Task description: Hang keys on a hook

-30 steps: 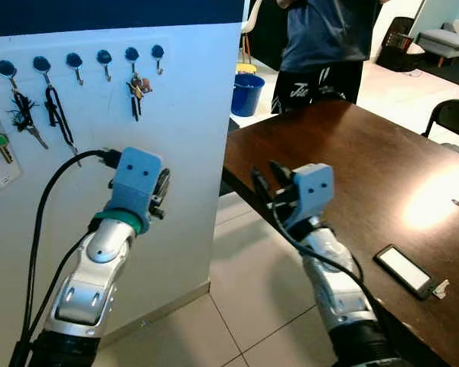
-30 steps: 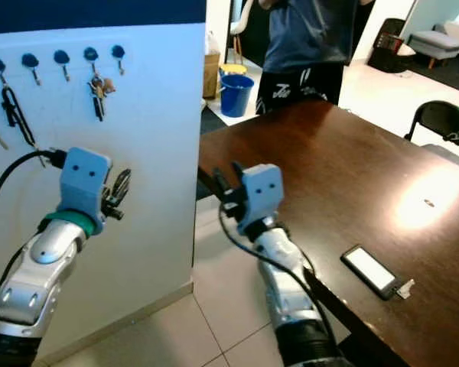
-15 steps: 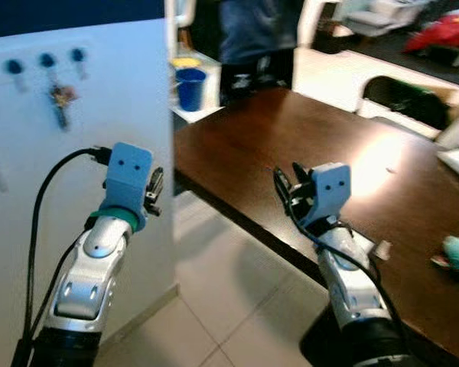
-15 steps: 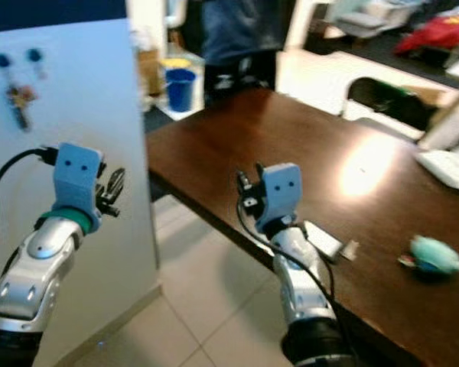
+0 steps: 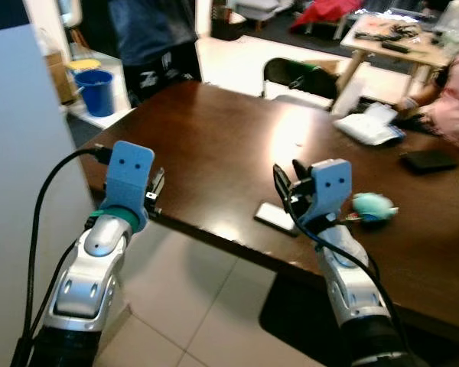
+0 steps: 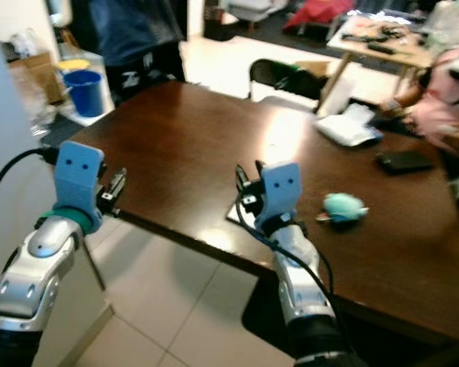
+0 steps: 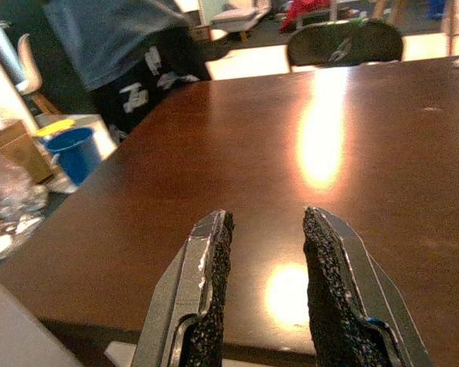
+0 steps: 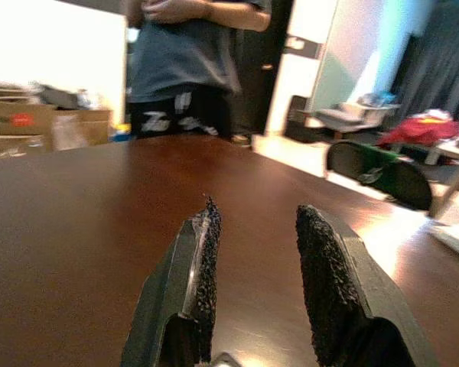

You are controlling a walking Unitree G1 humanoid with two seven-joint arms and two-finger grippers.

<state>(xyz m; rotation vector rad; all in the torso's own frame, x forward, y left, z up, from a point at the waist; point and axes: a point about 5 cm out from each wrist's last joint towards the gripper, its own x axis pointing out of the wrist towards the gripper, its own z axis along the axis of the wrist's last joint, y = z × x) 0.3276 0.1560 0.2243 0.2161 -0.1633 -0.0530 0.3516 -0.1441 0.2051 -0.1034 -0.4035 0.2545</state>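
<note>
Both arms are raised before a dark brown table (image 5: 214, 138). The left gripper (image 7: 264, 252) hangs at the table's near corner, its two fingers parted with nothing between them; the right gripper (image 8: 252, 245) is over the near edge, fingers likewise spread and empty.

The eye views show what the wrist views miss: a phone (image 5: 277, 217) lying flat just beside the right gripper, and beyond it a teal lump (image 5: 369, 205) with a small reddish bit at its side, possibly the keys, though the blur is too heavy to tell what it is or which way it points. Farther along lie white papers (image 5: 369, 125) and a black wallet (image 5: 428, 160), with a second person's sleeve (image 5: 457, 92) reaching in.

The wrist views show the bare tabletop ahead of each gripper and a person (image 8: 185, 61) standing at the far end. A blue bucket (image 5: 96, 90) sits on the floor; its contents cannot be seen.
</note>
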